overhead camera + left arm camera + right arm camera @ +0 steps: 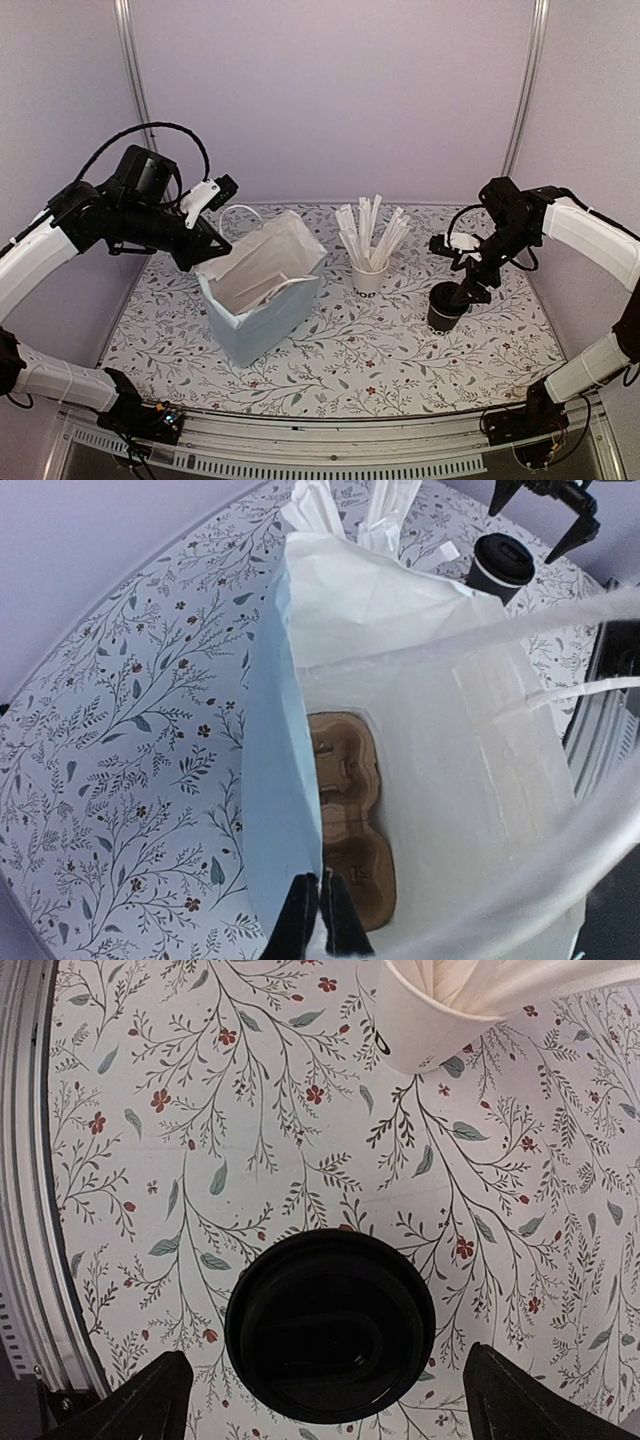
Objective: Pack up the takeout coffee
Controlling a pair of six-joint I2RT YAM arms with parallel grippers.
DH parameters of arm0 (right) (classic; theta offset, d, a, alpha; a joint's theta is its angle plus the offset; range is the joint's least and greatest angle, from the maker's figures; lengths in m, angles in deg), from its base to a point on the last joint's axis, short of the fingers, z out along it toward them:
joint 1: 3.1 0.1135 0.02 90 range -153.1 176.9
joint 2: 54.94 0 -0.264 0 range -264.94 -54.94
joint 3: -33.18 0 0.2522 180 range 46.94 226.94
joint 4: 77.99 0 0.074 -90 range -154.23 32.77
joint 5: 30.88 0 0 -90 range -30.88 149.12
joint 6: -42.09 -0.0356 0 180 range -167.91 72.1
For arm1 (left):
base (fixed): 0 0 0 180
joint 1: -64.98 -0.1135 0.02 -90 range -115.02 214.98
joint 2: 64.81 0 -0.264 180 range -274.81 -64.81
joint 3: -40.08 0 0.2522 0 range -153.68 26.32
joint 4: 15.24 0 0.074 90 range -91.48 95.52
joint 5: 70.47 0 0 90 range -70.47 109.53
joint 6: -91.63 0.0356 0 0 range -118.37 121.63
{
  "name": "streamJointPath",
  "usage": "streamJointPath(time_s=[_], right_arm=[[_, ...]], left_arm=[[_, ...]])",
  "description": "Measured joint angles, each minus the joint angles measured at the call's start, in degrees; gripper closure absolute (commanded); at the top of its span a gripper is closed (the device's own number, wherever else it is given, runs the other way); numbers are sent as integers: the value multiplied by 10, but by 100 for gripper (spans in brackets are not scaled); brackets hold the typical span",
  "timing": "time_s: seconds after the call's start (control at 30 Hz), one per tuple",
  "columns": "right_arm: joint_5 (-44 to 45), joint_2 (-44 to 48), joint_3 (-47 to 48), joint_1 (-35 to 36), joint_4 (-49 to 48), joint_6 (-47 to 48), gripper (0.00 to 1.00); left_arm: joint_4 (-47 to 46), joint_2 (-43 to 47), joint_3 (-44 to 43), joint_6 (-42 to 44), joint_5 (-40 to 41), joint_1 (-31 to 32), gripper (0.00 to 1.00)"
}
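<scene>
We log left pincer (318, 917) clamped on the paper bag (270, 780) wall, right pincer (325, 1405) wide open above the takeout coffee (330, 1320).

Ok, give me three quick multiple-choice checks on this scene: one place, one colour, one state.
1. The coffee cup stands: A in the bag; B on the table, right of the stick cup; C behind the bag.
2. The bag's outside is: A light blue; B brown; C black.
3. The right gripper is: A shut on the cup; B open over the cup; C out of view.
Answers: 1B, it sits on the table; 2A, the outer wall shows pale blue; 3B, both fingers stand clear of it.
</scene>
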Motion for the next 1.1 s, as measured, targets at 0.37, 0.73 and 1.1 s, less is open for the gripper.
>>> streamJointPath(time_s=[0.37,0.73,1.1], right_arm=[[42,-17,0,0,9,31,2],[40,-28,0,0,8,38,7],[33,-28,-10,8,3,41,13]], left_arm=[[-12,-5,0,-27,19,52,100],[-12,-5,0,-27,17,66,100],[-14,-12,-5,-29,18,78,100]])
